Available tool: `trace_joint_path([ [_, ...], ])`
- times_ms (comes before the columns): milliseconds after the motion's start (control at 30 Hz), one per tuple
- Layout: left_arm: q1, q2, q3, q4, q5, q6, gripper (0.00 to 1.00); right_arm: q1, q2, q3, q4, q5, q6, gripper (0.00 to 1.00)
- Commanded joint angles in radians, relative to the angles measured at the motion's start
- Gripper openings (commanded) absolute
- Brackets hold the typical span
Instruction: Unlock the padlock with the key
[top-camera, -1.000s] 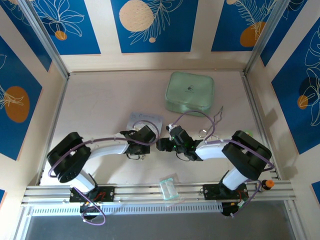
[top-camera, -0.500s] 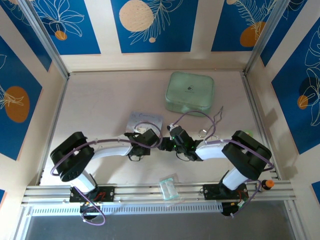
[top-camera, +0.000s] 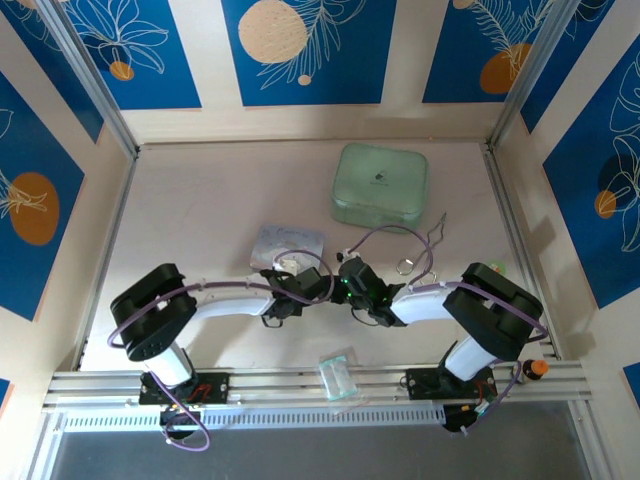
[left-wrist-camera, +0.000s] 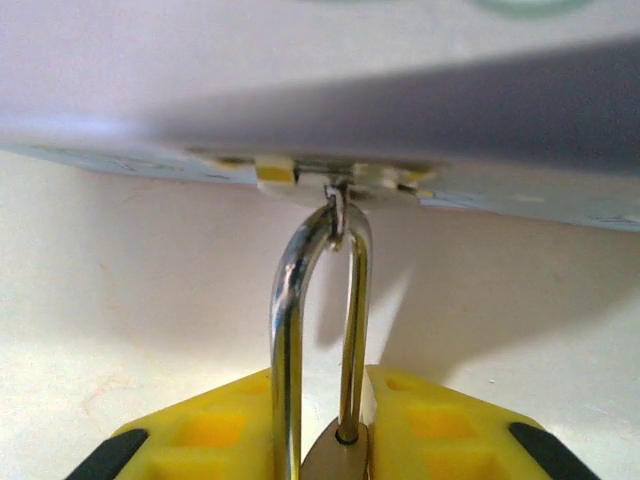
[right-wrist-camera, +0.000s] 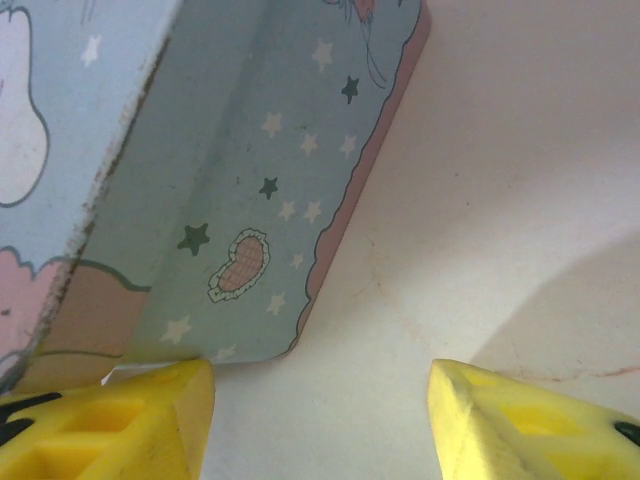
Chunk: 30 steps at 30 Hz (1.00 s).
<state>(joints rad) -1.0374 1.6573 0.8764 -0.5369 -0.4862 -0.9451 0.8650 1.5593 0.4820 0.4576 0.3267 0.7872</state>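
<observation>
I see my left fingers (left-wrist-camera: 200, 430), now nearer the right fingers (right-wrist-camera: 520, 420) over the table (top-camera: 200, 200), clamped on the padlock (left-wrist-camera: 286, 330) (shackle seemingly hooked to the tin (right-wrist-camera: 250, 150)); the right gape empty.

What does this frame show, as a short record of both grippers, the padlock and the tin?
left gripper: shut on the padlock body
shackle: runs away from the fingers, threaded through a small loop on the cartoon tin; looks closed
right gripper: open, nothing between its fingers, facing the cartoon tin's corner
elsewhere: green case at the far side, clear packet on the near rail
</observation>
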Motion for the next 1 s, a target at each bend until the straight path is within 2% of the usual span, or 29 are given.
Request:
trace_joint_path([
  [0, -0.024, 0.018, 0.008, -0.043, -0.032, -0.042, 0.25, -0.003, -0.004, -0.036, -0.069, 0.060, 0.044, 0.59],
  [267, -0.075, 0.041, 0.027, -0.107, -0.100, -0.088, 0.28, -0.015, -0.015, -0.069, -0.054, 0.070, 0.079, 0.59],
  [400, -0.082, 0.044, 0.034, -0.115, -0.111, -0.088, 0.25, -0.015, -0.011, -0.071, -0.054, 0.070, 0.084, 0.59],
  [500, -0.107, 0.070, 0.074, -0.192, -0.169, -0.110, 0.23, -0.015, -0.009, -0.073, -0.053, 0.069, 0.091, 0.59],
  [633, -0.119, 0.091, 0.084, -0.219, -0.183, -0.124, 0.17, -0.015, -0.007, -0.079, -0.054, 0.075, 0.102, 0.59],
  [967, -0.142, 0.209, 0.180, -0.324, -0.202, -0.118, 0.20, -0.022, -0.007, -0.097, -0.049, 0.079, 0.129, 0.59],
])
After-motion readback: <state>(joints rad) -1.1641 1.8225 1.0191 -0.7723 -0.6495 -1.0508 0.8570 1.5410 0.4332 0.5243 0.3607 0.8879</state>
